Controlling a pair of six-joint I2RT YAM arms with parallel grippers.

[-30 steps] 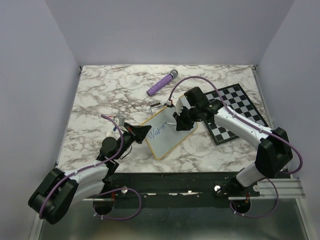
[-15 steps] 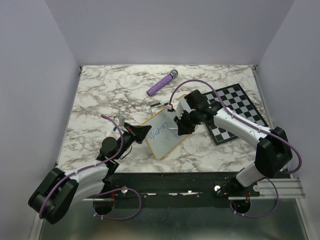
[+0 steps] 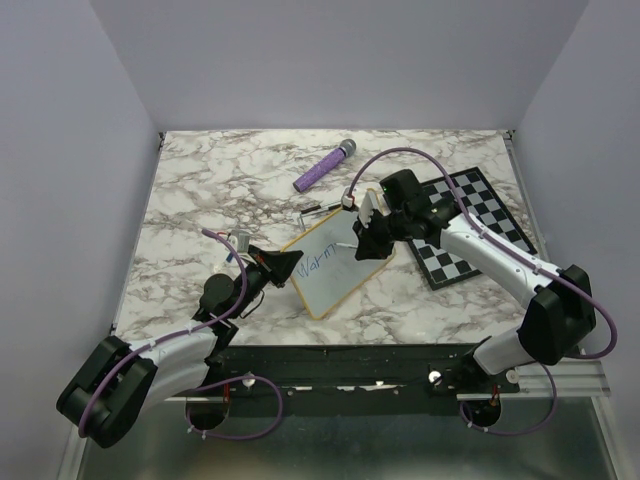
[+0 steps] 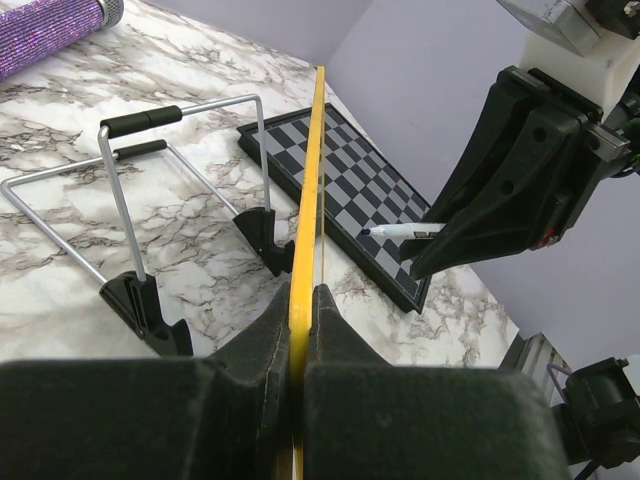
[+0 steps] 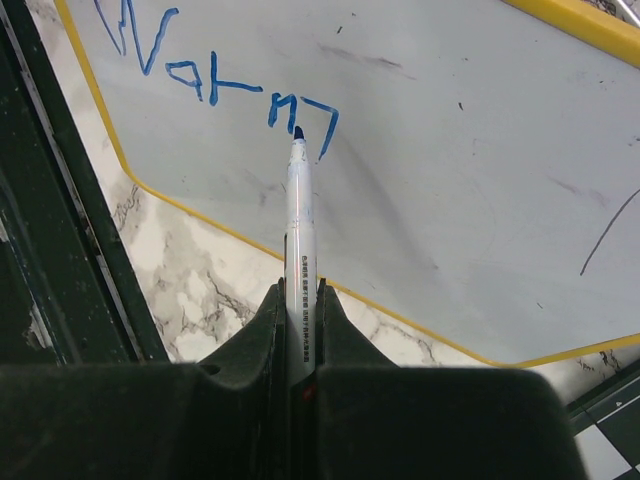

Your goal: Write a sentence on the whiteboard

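Whiteboard (image 3: pixel 335 282) edge clamped in left pincer (image 3: pixel 288 264) | marker (image 5: pixel 299 225) gripped by right pincer (image 3: pixel 366 243), tip at sentence (image 5: pixel 215 85)

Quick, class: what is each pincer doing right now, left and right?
Left pincer: closed on the edge of the whiteboard.
Right pincer: closed on the marker.

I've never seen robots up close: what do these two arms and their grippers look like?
The left arm and right arm have white shells with black joints; a purple cable loops along each. The left gripper and right gripper are black, with wedge-shaped fingers.
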